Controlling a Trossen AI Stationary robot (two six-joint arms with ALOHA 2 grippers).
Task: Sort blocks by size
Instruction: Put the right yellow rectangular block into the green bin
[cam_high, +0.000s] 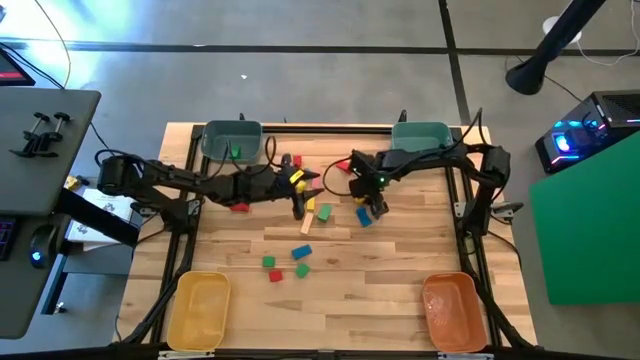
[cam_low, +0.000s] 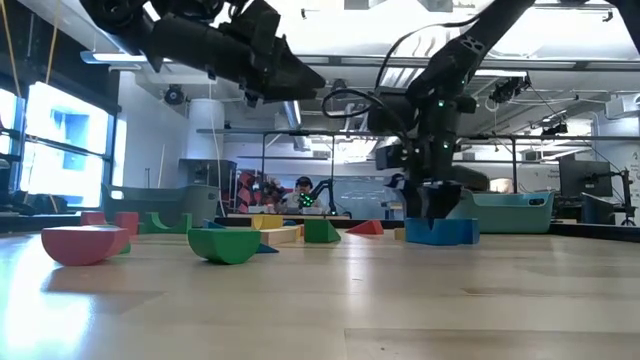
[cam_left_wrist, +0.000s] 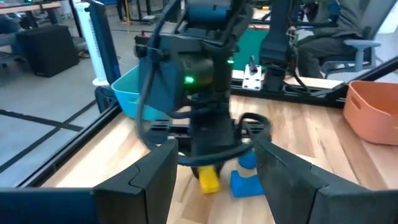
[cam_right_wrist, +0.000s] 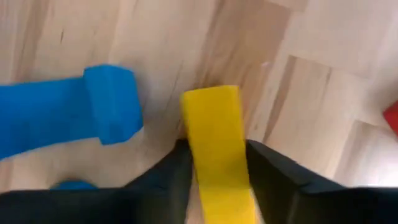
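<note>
The scene was evenly and fairly brightly lit from overhead. In the low view, ceiling strip lights (cam_low: 420, 68) glowed white and a window (cam_low: 60, 130) left of them was washed out. Their light lay as a pale sheen on the counter (cam_low: 330, 300), whose near part was soft and out of focus. The pink block (cam_low: 85, 243) nearest the window was slightly blurred. In the left wrist view, the right arm (cam_left_wrist: 208, 93) ahead was smeared with motion blur. In the right wrist view, the yellow block (cam_right_wrist: 214, 143) and blue block (cam_right_wrist: 74, 115) looked soft at their edges. Shadows under blocks were faint and short.
</note>
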